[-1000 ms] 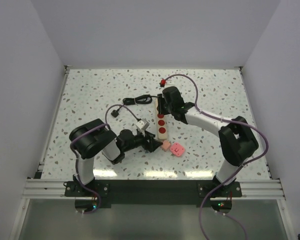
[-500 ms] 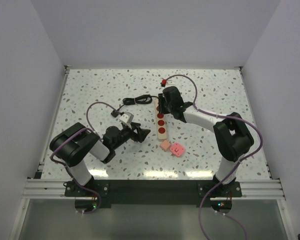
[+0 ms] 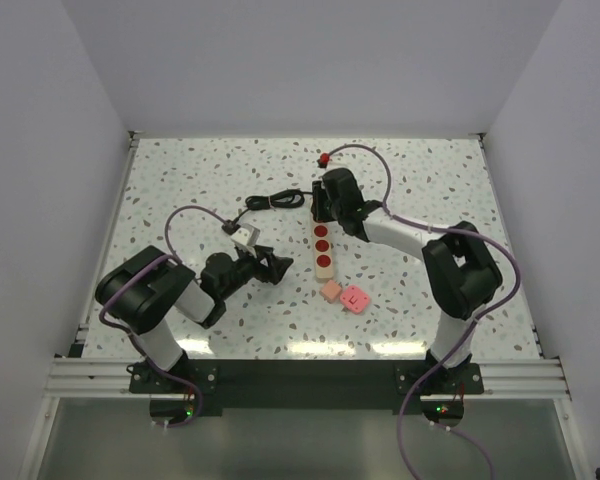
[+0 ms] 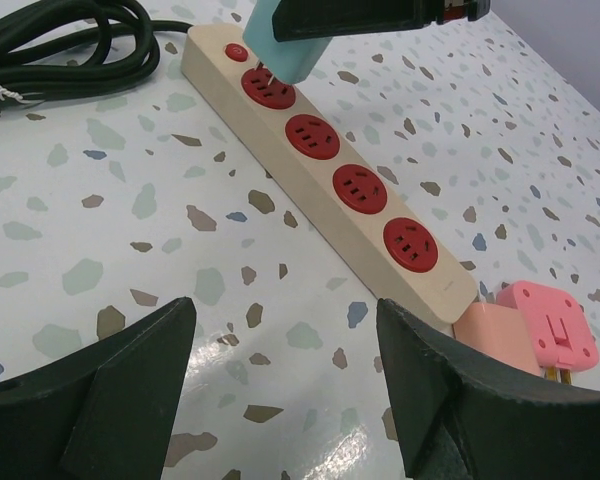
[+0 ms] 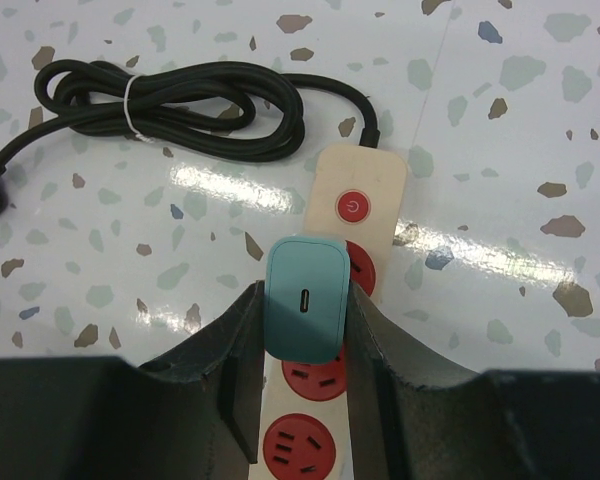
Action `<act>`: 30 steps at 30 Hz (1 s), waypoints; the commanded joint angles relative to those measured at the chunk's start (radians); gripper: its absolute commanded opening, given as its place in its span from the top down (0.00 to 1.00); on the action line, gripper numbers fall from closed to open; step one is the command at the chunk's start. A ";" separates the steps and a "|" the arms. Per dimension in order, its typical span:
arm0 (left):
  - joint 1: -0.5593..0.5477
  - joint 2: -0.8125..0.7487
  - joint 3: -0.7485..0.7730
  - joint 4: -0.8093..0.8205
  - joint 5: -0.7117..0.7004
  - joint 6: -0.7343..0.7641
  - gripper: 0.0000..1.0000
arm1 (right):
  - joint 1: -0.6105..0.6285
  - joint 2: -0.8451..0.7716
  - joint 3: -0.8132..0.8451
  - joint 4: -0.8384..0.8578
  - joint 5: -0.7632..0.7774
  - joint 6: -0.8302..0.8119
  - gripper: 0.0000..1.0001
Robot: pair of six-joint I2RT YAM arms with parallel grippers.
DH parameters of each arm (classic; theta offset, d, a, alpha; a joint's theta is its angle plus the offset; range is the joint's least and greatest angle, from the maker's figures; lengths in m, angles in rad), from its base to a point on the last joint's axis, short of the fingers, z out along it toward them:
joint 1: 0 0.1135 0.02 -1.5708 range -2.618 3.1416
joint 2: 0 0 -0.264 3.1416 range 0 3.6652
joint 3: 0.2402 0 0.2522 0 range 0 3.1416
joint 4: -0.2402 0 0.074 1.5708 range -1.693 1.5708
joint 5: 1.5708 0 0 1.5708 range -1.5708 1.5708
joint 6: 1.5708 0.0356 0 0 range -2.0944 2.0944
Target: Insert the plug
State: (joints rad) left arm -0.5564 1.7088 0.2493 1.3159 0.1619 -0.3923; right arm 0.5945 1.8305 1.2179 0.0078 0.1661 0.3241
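Left gripper (image 3: 270, 266) has retracted from the power strip (image 3: 324, 246), jaws open and empty. Right gripper (image 5: 305, 318) remains at the end socket, jaws clamped on the teal plug (image 5: 305, 292)

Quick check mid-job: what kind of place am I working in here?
Probably a lab test cell: plain white walls enclose a speckled terrazzo-pattern table, with an aluminium mounting rail along its near edge.

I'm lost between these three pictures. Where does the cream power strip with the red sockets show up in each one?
Top external: the power strip lies mid-table, running away from the arms.
Left wrist: it runs diagonally from upper left to lower right.
Right wrist: it stands upright at bottom centre, with the teal plug at its first socket.
Shared landmark: the coiled black cable by the strip's switch end.
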 commanded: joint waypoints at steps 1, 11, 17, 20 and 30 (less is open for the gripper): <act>0.010 -0.029 -0.008 0.111 -0.004 0.020 0.22 | -0.002 0.019 0.042 0.034 0.016 -0.014 1.00; 0.012 -0.046 -0.018 0.105 -0.001 0.027 0.22 | -0.001 0.044 0.054 0.017 0.041 -0.016 1.00; 0.015 -0.057 -0.024 0.105 -0.004 0.030 0.22 | 0.002 0.062 0.062 -0.005 0.052 -0.030 1.00; 0.016 -0.064 -0.027 0.102 -0.007 0.032 0.22 | 0.010 0.059 0.045 -0.005 0.072 -0.039 1.00; 0.021 -0.100 -0.042 0.085 -0.009 0.036 0.22 | 0.037 0.072 -0.001 -0.005 0.138 -0.069 1.00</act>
State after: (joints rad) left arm -0.5453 1.6394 0.2150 1.3140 0.1627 -0.3817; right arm 0.6292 1.8771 1.2343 0.0055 0.2504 0.2871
